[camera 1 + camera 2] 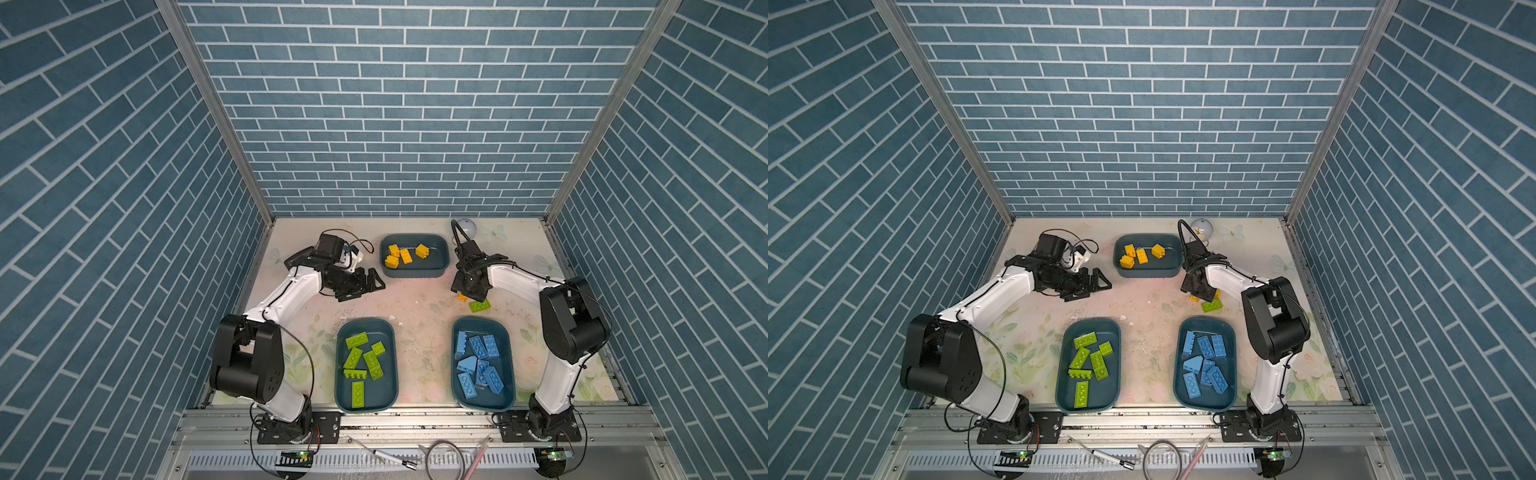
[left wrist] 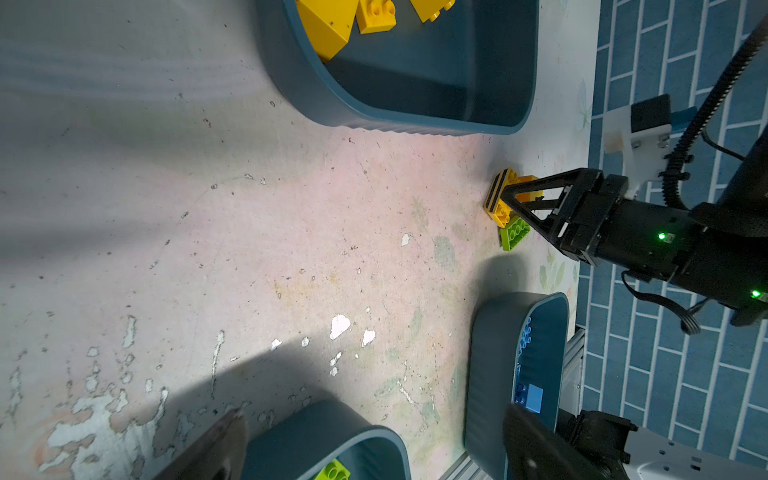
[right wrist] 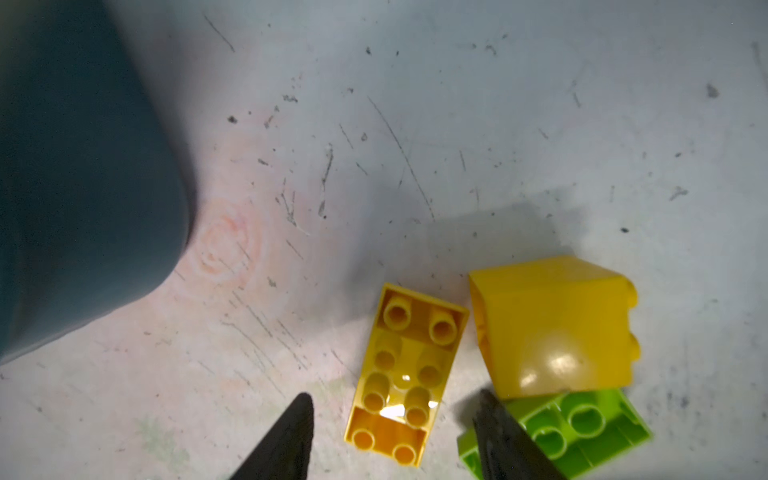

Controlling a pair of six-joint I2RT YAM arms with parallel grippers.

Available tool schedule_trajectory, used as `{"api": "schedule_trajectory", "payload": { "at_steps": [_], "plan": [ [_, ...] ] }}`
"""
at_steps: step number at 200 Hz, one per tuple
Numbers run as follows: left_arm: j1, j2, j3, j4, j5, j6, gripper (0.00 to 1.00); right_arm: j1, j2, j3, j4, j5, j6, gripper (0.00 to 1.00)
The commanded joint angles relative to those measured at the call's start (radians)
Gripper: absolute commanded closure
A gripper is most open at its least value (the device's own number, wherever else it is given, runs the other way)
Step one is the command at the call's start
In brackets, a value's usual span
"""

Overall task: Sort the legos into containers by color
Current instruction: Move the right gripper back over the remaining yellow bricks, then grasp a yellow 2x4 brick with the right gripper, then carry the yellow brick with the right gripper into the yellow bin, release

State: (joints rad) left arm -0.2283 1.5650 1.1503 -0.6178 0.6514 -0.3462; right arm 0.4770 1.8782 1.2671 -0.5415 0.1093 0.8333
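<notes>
Teal containers (image 1: 384, 390) hold most legos (image 1: 492, 345) by colour; near the yellow-filled container (image 1: 434, 262), three loose bricks (image 3: 405, 374) wait on the desk (image 1: 419, 303), right claw (image 3: 394, 395) spread astride one, left claw (image 1: 365, 291) spread, empty.

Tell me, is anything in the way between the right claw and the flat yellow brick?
Nothing visible is. In the right wrist view the right gripper stands open astride the flat yellow brick. A yellow block and a lime green brick lie close beside it on one side, not in between.
</notes>
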Motion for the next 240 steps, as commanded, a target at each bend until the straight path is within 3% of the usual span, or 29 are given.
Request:
{"api": "schedule_trajectory", "payload": {
  "at_steps": [1, 26, 52, 92, 129, 155, 240],
  "plan": [
    [0.003, -0.024, -0.015, -0.02, -0.005, 0.019, 0.02, -0.002, 0.039, 0.028, 0.007, 0.007, 0.044, 0.39],
    [0.003, -0.026, -0.019, -0.021, -0.006, 0.019, 0.03, -0.002, 0.076, 0.044, 0.015, 0.012, 0.033, 0.45],
    [0.003, -0.026, -0.015, -0.028, -0.007, 0.021, 0.03, 0.0, 0.105, 0.063, -0.006, 0.045, -0.019, 0.59],
    [0.004, -0.039, -0.011, -0.041, -0.01, 0.023, 0.03, 0.009, 0.016, 0.047, -0.009, 0.053, -0.077, 0.76],
    [0.004, -0.046, -0.012, -0.046, -0.013, 0.026, 0.02, 0.047, -0.101, 0.1, -0.03, 0.03, -0.154, 0.78],
    [0.003, -0.046, -0.009, -0.041, -0.014, 0.019, 0.03, 0.051, -0.103, 0.152, 0.009, -0.02, -0.2, 0.78],
    [0.003, -0.061, 0.003, -0.051, -0.024, 0.007, 0.03, 0.047, 0.25, 0.574, -0.079, -0.053, -0.341, 0.75]
  ]
}}
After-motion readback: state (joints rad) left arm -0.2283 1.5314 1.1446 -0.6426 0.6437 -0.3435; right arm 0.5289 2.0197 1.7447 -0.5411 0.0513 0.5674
